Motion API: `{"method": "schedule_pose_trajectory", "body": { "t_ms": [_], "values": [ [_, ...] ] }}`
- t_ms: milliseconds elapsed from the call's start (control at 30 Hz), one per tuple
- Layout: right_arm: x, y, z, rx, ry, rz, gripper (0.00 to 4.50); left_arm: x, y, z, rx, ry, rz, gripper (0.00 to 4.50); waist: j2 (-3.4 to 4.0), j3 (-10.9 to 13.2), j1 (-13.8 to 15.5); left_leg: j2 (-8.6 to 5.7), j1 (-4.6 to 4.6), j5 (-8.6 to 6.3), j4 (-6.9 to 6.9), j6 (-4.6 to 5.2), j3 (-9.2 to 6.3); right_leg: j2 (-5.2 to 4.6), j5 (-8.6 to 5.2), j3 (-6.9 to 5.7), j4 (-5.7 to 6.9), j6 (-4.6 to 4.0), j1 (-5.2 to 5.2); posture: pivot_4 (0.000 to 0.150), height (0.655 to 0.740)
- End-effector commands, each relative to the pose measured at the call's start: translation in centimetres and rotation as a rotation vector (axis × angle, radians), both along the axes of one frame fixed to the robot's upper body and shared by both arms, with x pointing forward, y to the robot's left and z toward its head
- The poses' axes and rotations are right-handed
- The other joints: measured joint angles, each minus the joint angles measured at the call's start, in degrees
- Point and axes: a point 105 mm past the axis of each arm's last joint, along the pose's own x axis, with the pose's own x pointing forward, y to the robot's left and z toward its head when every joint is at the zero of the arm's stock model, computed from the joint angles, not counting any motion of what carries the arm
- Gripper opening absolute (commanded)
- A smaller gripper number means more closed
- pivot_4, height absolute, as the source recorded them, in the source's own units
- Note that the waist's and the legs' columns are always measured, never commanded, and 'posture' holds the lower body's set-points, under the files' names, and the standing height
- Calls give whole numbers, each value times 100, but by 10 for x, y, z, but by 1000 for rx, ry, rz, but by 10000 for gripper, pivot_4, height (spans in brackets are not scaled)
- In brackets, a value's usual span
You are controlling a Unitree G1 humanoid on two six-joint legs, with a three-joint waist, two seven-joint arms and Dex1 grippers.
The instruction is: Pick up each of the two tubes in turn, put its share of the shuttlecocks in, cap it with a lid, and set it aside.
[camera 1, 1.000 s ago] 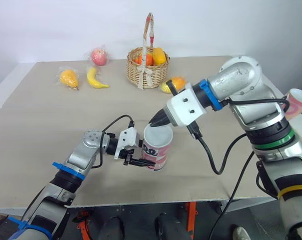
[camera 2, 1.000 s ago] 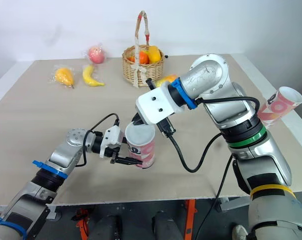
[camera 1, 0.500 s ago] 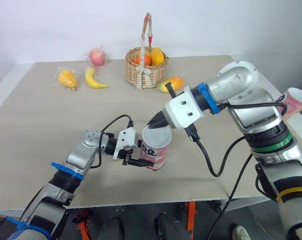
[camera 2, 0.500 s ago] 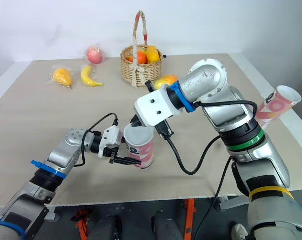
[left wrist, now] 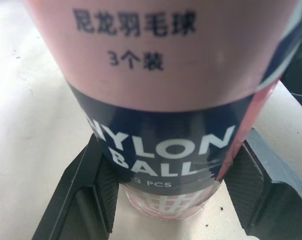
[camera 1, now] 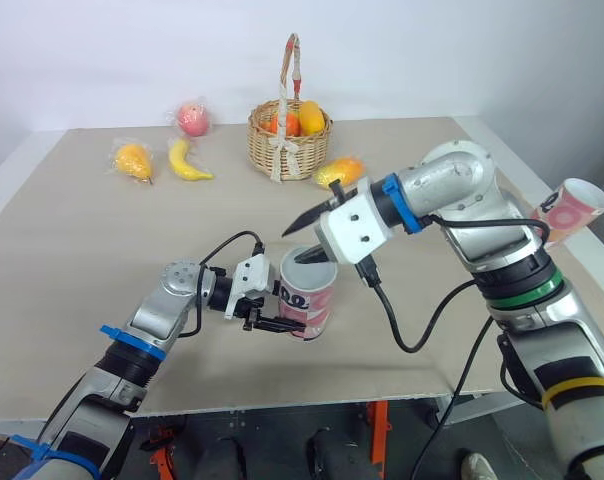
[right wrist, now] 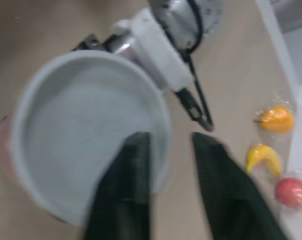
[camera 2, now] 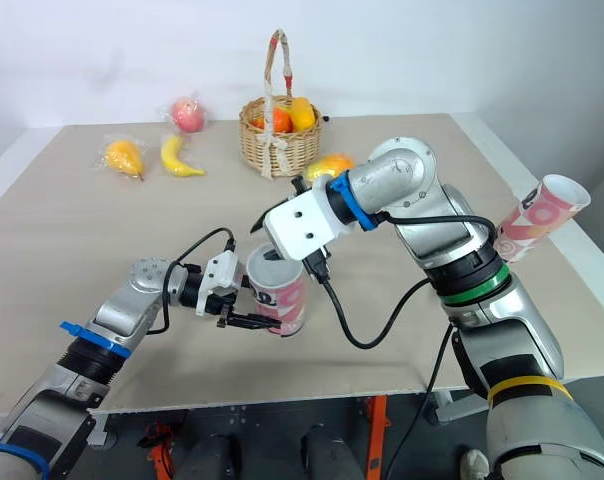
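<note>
Steadied upright on the table [camera 1: 82, 260], near its front edge, with left gripper [camera 1: 280, 322] jaws pinching the shuttlecock tube [camera 1: 307, 305] low at its base. Poised just above the pale lid [right wrist: 86, 135] with right gripper [camera 1: 304, 240] jaws slightly spread and empty, probably for pressing it home.

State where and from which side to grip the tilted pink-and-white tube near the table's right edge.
Take the tilted pink-and-white tube across its mid-body, square to its long axis, approaching from the table side. Its pale-lidded end points up and outward, and the straight wall probably gives the firmest hold.
</note>
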Motion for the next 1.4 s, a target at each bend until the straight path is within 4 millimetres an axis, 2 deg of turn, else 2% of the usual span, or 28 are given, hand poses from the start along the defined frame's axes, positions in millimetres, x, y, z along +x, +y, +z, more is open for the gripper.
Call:
{"method": "schedule_pose_trajectory", "body": {
  "t_ms": [33, 100, 167, 267, 367, 400, 433, 467, 567, 733, 1033, 1200, 1333, 1400],
  "values": [
    [5, -7, 26, 113, 112, -61, 29633, 1, 18, -22, 93, 57, 59, 26666, -3, 1, 0, 1, -1, 0, 0, 0, 2, 0, 1, 1, 0, -2, -2, 1500, 7400],
    [-1, -16, 47, 179, 157, -48, 29633, 1, 17, -22, 92, 58, 58, 26666, -3, 4, 4, 2, -15, 0, -3, 0, 2, 0, 2, 1, 0, -4, -15, 1500, 7400],
    [-10, -28, 56, 201, 206, -35, 29633, 1, 17, -22, 91, 57, 59, 26666, -4, 5, 9, -1, -42, 0, -4, 0, -1, -1, 2, 0, 0, 3, -34, 1500, 7400],
    [-22, -34, 56, 217, 277, -16, 29633, 1, 18, -22, 92, 58, 61, 26666, -3, 4, 8, -7, -44, -14, -7, 5, -4, -4, -4, 1, 0, 26, -31, 1500, 7400],
    [-27, -33, 43, 201, 314, -31, 29633, 2, 19, -23, 93, 56, 62, 26666, -3, 4, 6, -4, -40, -22, -9, 12, -8, 0, -12, -1, 0, 23, -30, 1500, 7400],
    [-28, -32, 35, 188, 324, -37, 24421, 2, 19, -23, 94, 56, 62, 26666, -4, 4, 7, -3, -41, -22, -9, 11, -13, 2, -11, -4, 0, 22, -30, 1500, 7400],
    [-29, -31, 31, 181, 331, -40, 21781, 2, 19, -23, 94, 56, 62, 26666, -4, 4, 7, -2, -41, -22, -8, 11, -20, 4, -10, -8, 0, 22, -28, 1500, 7400],
    [-30, -30, 24, 164, 333, -37, 17034, 3, 19, -23, 94, 56, 61, 26666, -4, 4, 5, -2, -41, -22, -7, 11, -18, 4, -9, -7, 0, 23, -29, 1500, 7400],
    [-32, -24, 13, 130, 324, -19, 810, 4, 18, -22, 94, 54, 60, 26666, -1, 6, 1, -3, -39, -21, -6, 11, -5, 3, -6, 1, 0, 23, -32, 1500, 7400],
    [-35, -21, 7, 58, 289, 32, 810, 4, 18, -21, 94, 49, 60, 26666, -3, 7, 1, -4, -39, -21, -5, 10, -5, 3, -3, 0, 0, 28, -32, 1500, 7400],
    [-15, -17, -23, -215, 154, 43, 810, 4, 19, -22, 95, 53, 61, 26666, -4, 6, 0, -2, -33, -21, -5, 10, 0, 2, -12, 1, 0, 11, -31, 1500, 7400],
    [-14, -15, -40, -313, 127, 89, 810, 4, 18, -21, 90, 51, 62, 26666, -13, -1, -1, 2, -18, -21, -5, 10, 2, 2, -12, 1, -1, 2, -21, 1500, 7400],
    [-18, -15, -49, -346, 125, 121, 810, 4, 17, -21, 86, 50, 65, 26666, -20, -16, -1, 7, 2, -21, -6, 10, 13, 1, -12, 5, -1, -5, -10, 1500, 7400],
    [-13, -10, -43, -283, 122, 97, 810, 4, 16, -21, 85, 49, 66, 26666, -21, -23, 0, 8, 4, -21, -7, 10, 15, 0, -12, 7, -1, -6, -9, 1500, 7400]
  ]
}}
